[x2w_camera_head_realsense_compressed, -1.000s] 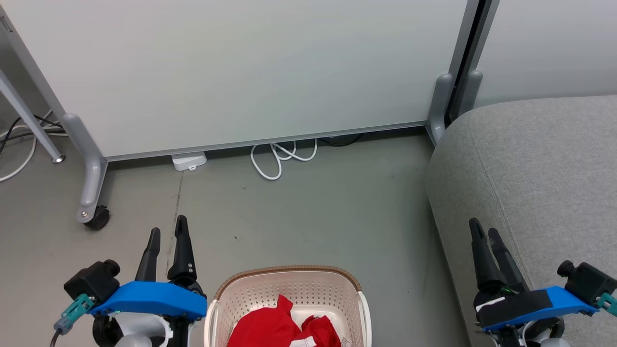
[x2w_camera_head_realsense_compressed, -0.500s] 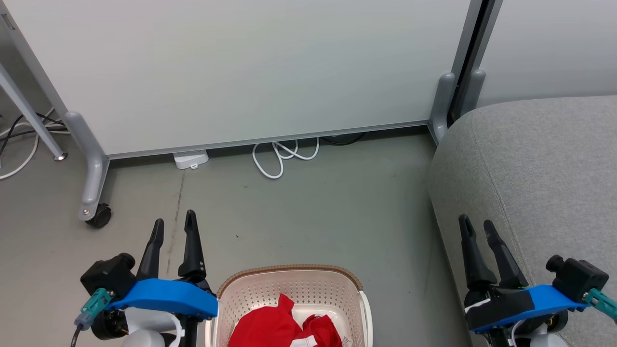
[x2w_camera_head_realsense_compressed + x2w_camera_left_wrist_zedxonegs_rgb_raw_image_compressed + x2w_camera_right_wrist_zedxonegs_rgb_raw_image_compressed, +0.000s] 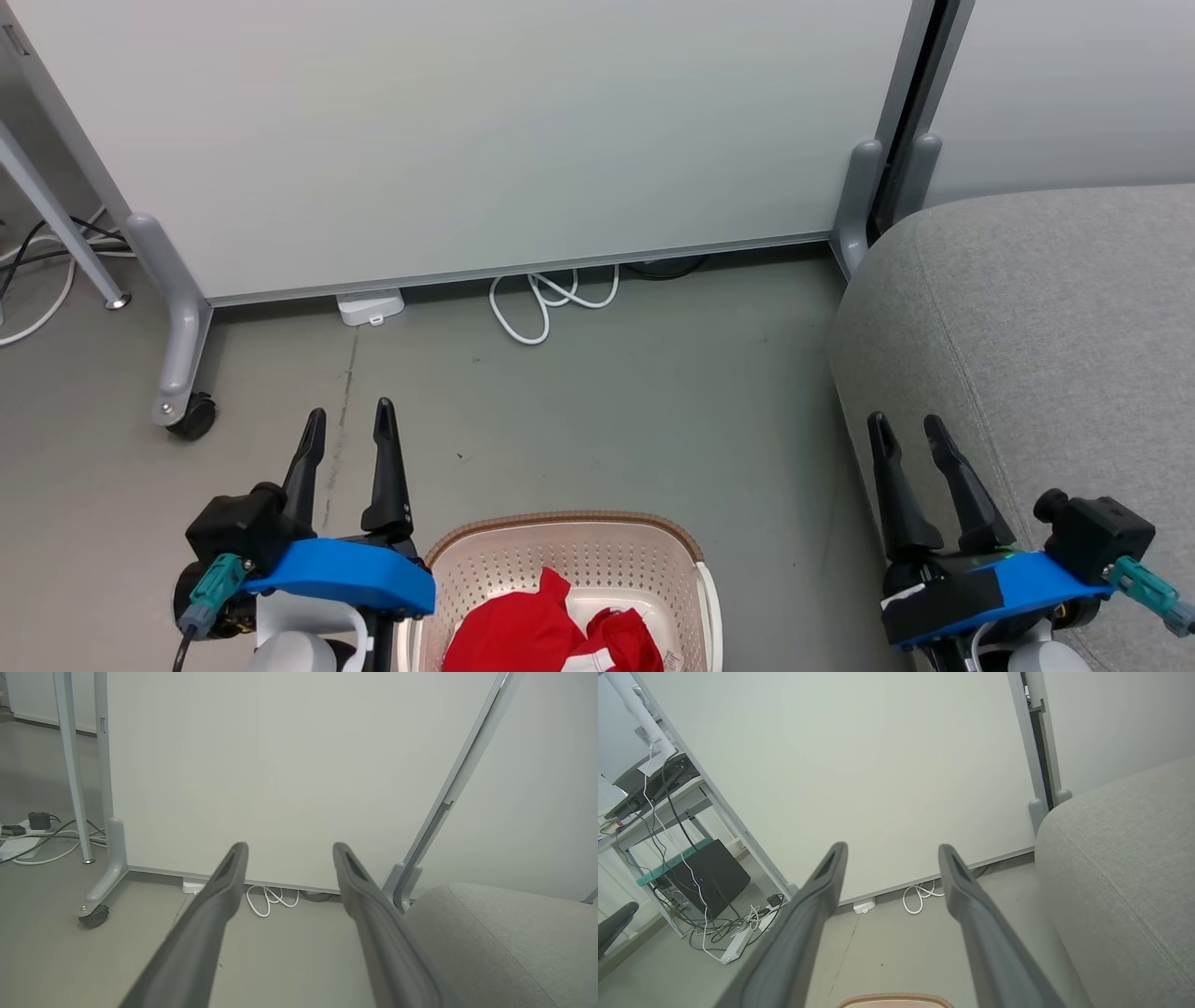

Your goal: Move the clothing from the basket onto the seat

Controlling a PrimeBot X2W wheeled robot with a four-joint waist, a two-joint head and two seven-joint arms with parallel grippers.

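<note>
Basket (image 3: pixel 560 520) stands on the grey floor (image 3: pixel 616 420) at near centre, cut off by the lower edge of the head view; brown woven-look rim, cream perforated walls. Clothing (image 3: pixel 518 635) lies inside it: red fabric bunched up, with a strip of white trim and a small label on its right side. Seat (image 3: pixel 1055 317) is to the right of the basket and apart from it; light grey upholstery, rounded corner, stitched seam. Left gripper (image 3: pixel 349 411) hangs over the floor just left of the basket, fingers spread wide, holding nothing, tips pointing far. Right gripper (image 3: pixel 904 421) is at the seat's near left edge, fingers likewise wide and empty. Far side: pale partition panel (image 3: pixel 467 140) on grey feet, with a caster (image 3: pixel 191 417) at the left foot. A white cable (image 3: pixel 546 303) is looped on the floor under the panel's lower edge, a small white box (image 3: pixel 371 306) just left of it. Right wrist view: a desk (image 3: pixel 668 807) at far left, a black case (image 3: pixel 707 877) and tangled cords below it.
</note>
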